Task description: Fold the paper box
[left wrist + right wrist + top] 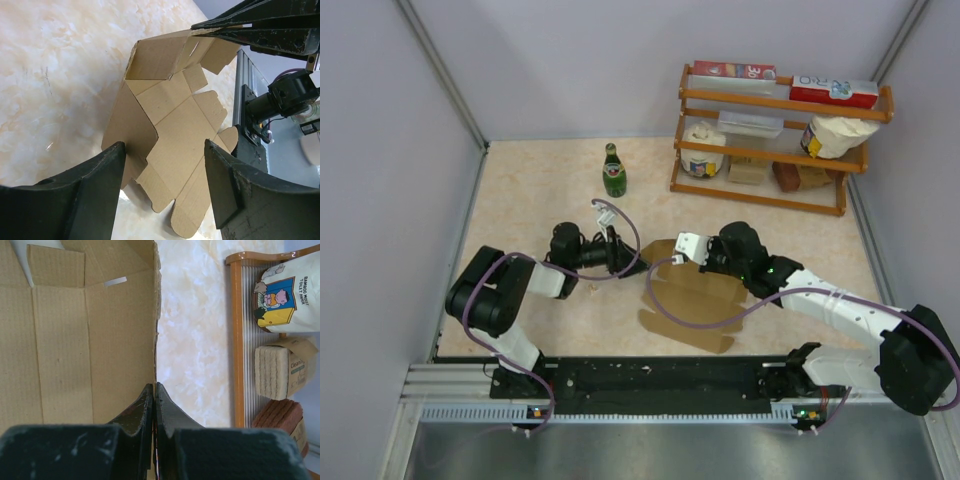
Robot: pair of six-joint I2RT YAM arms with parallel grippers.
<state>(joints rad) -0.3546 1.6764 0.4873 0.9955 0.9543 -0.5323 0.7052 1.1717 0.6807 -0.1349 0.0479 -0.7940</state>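
The paper box [695, 300] is a brown corrugated die-cut sheet lying in the middle of the table, with its far panels raised. My right gripper [685, 250] is shut on the top edge of a raised panel; in the right wrist view the gripper [155, 387] pinches the thin edge of the box [75, 340]. My left gripper [618, 252] is open at the box's left side. In the left wrist view this gripper [165, 150] frames the box [175, 115], with one side flap right next to its left finger [100, 170]. The right gripper [240, 27] shows at that view's top right.
A green bottle [613, 172] stands at the back, left of centre. A wooden rack [775, 140] with cartons, a toilet-paper bag and sponges stands at the back right and also shows in the right wrist view [237, 340]. Walls close both sides. A black rail [650, 385] runs along the near edge.
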